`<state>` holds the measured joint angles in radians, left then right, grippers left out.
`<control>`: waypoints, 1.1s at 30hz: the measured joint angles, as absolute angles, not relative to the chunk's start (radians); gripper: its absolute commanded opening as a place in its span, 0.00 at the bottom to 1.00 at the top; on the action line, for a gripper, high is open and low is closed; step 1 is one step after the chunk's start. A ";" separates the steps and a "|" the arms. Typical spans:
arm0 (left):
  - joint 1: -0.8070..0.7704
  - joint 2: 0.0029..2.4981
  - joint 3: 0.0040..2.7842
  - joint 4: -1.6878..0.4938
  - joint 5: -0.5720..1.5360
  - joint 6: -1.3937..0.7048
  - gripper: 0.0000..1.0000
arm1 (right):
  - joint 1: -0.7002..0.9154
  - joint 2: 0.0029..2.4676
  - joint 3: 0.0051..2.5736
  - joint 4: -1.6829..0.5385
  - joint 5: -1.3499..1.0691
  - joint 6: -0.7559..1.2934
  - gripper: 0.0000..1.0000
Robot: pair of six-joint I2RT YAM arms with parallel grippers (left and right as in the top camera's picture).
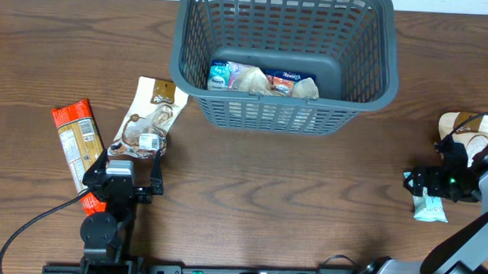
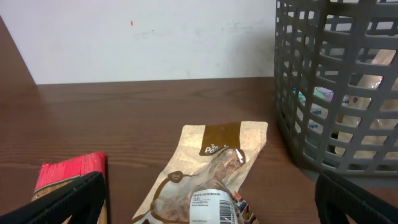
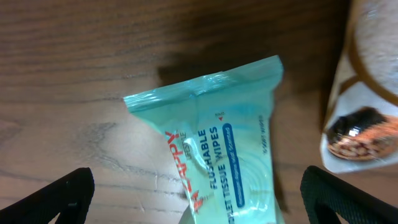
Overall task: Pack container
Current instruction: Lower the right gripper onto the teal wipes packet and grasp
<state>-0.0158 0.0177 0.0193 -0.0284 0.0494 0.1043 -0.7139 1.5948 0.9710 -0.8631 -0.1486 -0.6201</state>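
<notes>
The dark grey container [image 1: 282,114] stands at the far middle of the wooden table [image 1: 291,196], with several packets [image 1: 262,79] inside. The left gripper [image 2: 208,193], jaws spread wide and empty, hovers over the near end of a tan snack packet [image 2: 217,146], with the container just right of it and farther back. The right gripper [image 3: 198,190], jaws likewise apart, hangs above a tissue wipes pack [image 3: 211,149], seemingly without touching it, well to the container's right.

Both pairs of jaws spread wide
</notes>
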 measured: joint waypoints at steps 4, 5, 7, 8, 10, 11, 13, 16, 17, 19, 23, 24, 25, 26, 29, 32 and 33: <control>-0.016 0.018 0.019 -0.028 0.049 0.104 0.99 | -0.714 1.637 0.971 -0.846 -0.146 -0.634 0.97; -0.016 0.018 0.019 -0.028 0.049 0.104 0.99 | -0.714 1.646 0.971 -0.844 -0.145 -0.638 0.97; -0.016 0.018 0.019 -0.028 0.049 0.104 0.99 | -0.714 1.660 0.971 -0.841 -0.145 -0.641 0.97; -0.016 0.018 0.019 -0.028 0.049 0.104 0.99 | -0.714 1.669 0.971 -0.840 -0.144 -0.641 0.96; -0.016 0.018 0.019 -0.028 0.049 0.104 0.99 | -0.714 1.685 0.971 -0.836 -0.144 -0.644 0.95; -0.016 0.018 0.019 -0.028 0.049 0.104 0.99 | -0.714 1.693 0.971 -0.835 -0.142 -0.645 0.93; -0.016 0.018 0.019 -0.028 0.049 0.104 0.99 | -0.714 1.701 0.971 -0.832 -0.139 -0.647 0.91; -0.016 0.018 0.019 -0.028 0.049 0.104 0.99 | -0.714 1.702 0.971 -0.825 -0.131 -0.648 0.89; -0.016 0.018 0.019 -0.028 0.049 0.104 0.99 | -0.714 1.702 0.971 -0.824 -0.126 -0.649 0.87; -0.016 0.018 0.019 -0.028 0.049 0.104 0.99 | -0.714 1.702 0.971 -0.823 -0.113 -0.658 0.80; -0.016 0.018 0.019 -0.028 0.049 0.104 0.99 | -0.724 1.706 0.971 -0.814 -0.097 -0.662 0.73; -0.016 0.018 0.019 -0.028 0.049 0.104 0.98 | -0.727 1.707 0.971 -0.813 -0.093 -0.666 0.70; -0.016 0.018 0.019 -0.028 0.049 0.104 0.99 | -0.729 1.708 0.971 -0.813 -0.089 -0.665 0.66; -0.016 0.018 0.019 -0.028 0.049 0.104 0.99 | -0.729 1.708 0.971 -0.813 -0.087 -0.666 0.66; -0.016 0.018 0.019 -0.028 0.049 0.104 0.98 | -0.729 1.708 0.971 -0.813 -0.081 -0.665 0.66; -0.016 0.018 0.019 -0.028 0.049 0.104 0.99 | -0.729 1.708 0.971 -0.813 -0.073 -0.665 0.66; -0.016 0.018 0.019 -0.028 0.049 0.104 0.99 | -0.729 1.708 0.971 -0.813 -0.067 -0.665 0.65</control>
<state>-0.0158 0.0177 0.0193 -0.0284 0.0494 0.1043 -0.7292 1.7084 0.9707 -0.8135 -0.0669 -0.6651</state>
